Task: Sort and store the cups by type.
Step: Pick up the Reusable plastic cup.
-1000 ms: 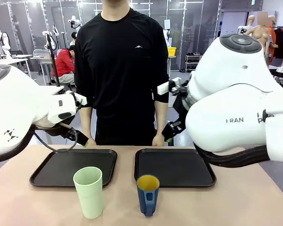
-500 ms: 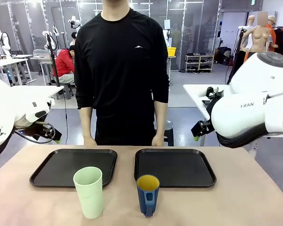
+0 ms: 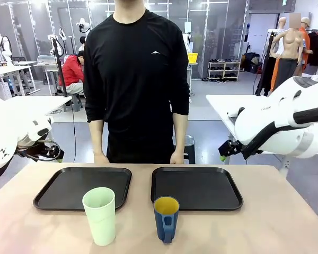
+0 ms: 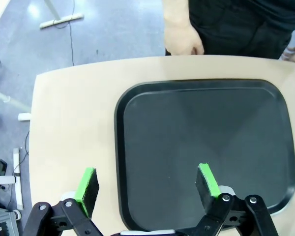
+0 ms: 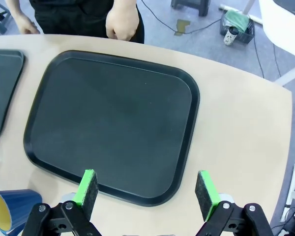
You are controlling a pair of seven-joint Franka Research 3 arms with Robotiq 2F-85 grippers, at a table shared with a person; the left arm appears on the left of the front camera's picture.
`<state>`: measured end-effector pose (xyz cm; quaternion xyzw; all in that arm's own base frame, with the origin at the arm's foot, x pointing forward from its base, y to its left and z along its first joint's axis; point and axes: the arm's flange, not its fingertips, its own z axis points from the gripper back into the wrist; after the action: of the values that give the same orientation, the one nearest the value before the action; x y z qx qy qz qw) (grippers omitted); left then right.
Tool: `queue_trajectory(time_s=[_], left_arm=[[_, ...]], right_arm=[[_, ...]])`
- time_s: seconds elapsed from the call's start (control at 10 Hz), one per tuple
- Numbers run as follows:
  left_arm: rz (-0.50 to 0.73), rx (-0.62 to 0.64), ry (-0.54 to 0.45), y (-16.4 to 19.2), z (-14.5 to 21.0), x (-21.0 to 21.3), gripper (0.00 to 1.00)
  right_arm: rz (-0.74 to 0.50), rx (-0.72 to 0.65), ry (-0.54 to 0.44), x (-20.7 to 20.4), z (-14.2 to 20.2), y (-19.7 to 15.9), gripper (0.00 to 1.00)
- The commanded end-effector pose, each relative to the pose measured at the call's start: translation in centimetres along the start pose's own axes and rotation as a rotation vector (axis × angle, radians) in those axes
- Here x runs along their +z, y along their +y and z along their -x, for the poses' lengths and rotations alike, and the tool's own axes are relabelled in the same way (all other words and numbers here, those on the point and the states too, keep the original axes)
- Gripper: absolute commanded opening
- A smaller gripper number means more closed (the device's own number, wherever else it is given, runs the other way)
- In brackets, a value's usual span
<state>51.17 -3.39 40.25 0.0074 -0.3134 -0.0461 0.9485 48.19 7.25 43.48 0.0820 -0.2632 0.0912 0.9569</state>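
A tall pale mint-green tumbler [image 3: 100,216] stands upright on the table near the front edge, in front of the left tray [image 3: 84,187]. To its right stands a shorter dark blue mug [image 3: 166,218] with a yellow inside, its handle facing the camera, in front of the right tray [image 3: 196,187]. The mug [image 5: 12,209] also appears at the bottom left of the right wrist view. My left gripper [image 4: 147,186] hangs open high above the left tray [image 4: 201,123]. High over the right tray [image 5: 113,118], my right gripper [image 5: 145,189] is open. Neither holds anything.
A person in black stands at the far side with one hand [image 4: 183,42] behind the left tray and the other hand [image 5: 122,24] behind the right tray, both at the table edge. Both black trays carry nothing. My right arm [image 3: 275,127] hovers off the table's right side.
Both arms have pulled back from the middle toward their own sides and now take up less of the front view. The cups, trays and person have not moved.
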Motion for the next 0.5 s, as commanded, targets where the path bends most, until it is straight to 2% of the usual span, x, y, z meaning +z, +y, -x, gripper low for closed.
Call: queue_trajectory(time_s=[0.0, 0.4], left_arm=[[-0.023, 0.023, -0.005, -0.91, -0.88, -0.3, 1.0], [-0.001, 0.034, -0.009, -0.51, -0.6, -0.54, 1.0]], right_arm=[[-0.019, 0.012, 0.017, -0.55, -0.77, -1.06, 1.0], [0.028, -0.031, 0.021, -0.7, -1.24, -1.16, 1.0]])
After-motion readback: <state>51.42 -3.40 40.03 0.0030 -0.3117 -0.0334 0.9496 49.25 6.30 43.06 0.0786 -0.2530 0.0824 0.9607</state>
